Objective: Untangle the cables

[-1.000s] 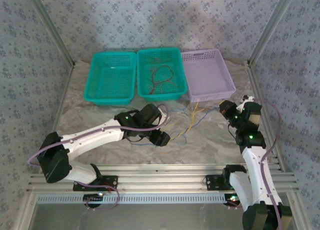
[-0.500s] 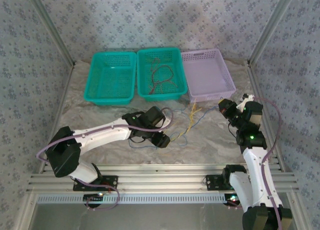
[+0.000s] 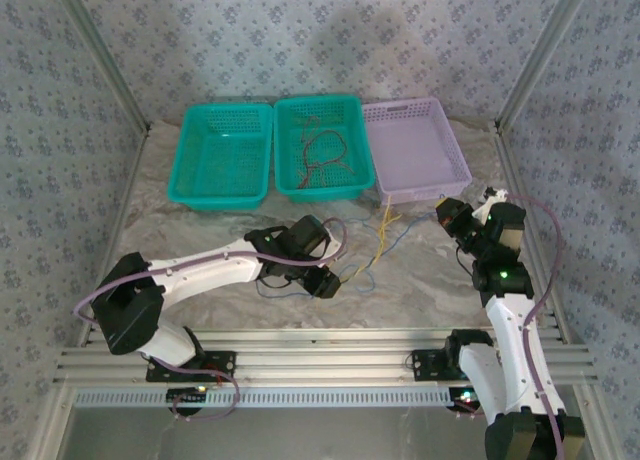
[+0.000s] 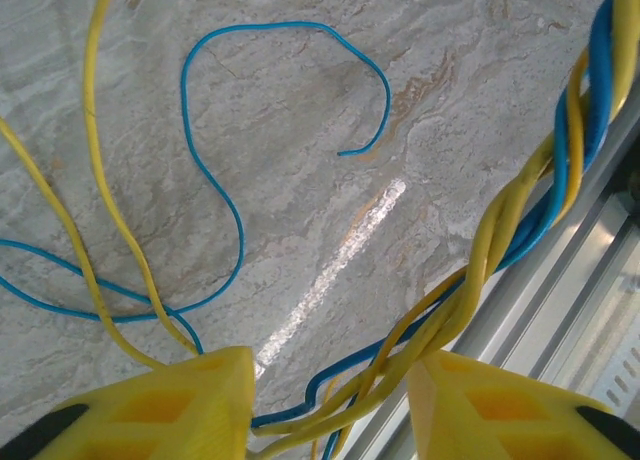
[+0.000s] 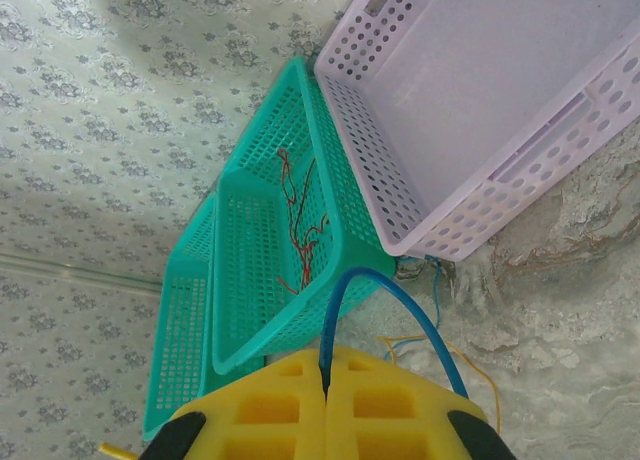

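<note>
Cables (image 4: 500, 242) slant, twisted, up-right through parted left claw (image 4: 330, 385).

Over the last second I watched my left arm's (image 3: 200, 270) elbow block swing from the lower left edge in toward the middle of the frame and rise a touch. With it the left gripper (image 3: 322, 282) slid slightly down and right, closer along the yellow and blue cables (image 3: 380, 245). My right gripper (image 3: 447, 212) stayed still near the lilac basket's (image 3: 425, 192) front rim.
</note>
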